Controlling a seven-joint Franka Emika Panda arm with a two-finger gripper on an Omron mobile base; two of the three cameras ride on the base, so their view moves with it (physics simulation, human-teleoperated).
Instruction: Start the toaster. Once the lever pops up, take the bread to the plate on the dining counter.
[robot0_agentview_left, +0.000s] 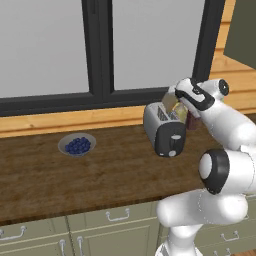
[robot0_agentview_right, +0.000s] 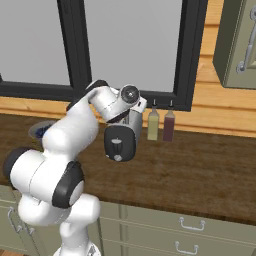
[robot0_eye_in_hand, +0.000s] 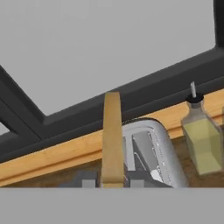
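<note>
Two-finger gripper (robot0_eye_in_hand: 113, 183) grasps the flat tan-brown bread slice (robot0_eye_in_hand: 112, 140) edge-on above the rounded silver-white toaster (robot0_eye_in_hand: 151, 151)

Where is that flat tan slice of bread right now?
The tan bread slice is pinched edge-on in the gripper, lifted just above the silver toaster, left of the pale oil bottle.

glossy white arm (robot0_agentview_left: 225, 165), dark joints

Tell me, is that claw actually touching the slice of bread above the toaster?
Touching. In the hand view the bread stands edge-on between the gripper fingers, which close on its lower end, above the toaster.
</note>
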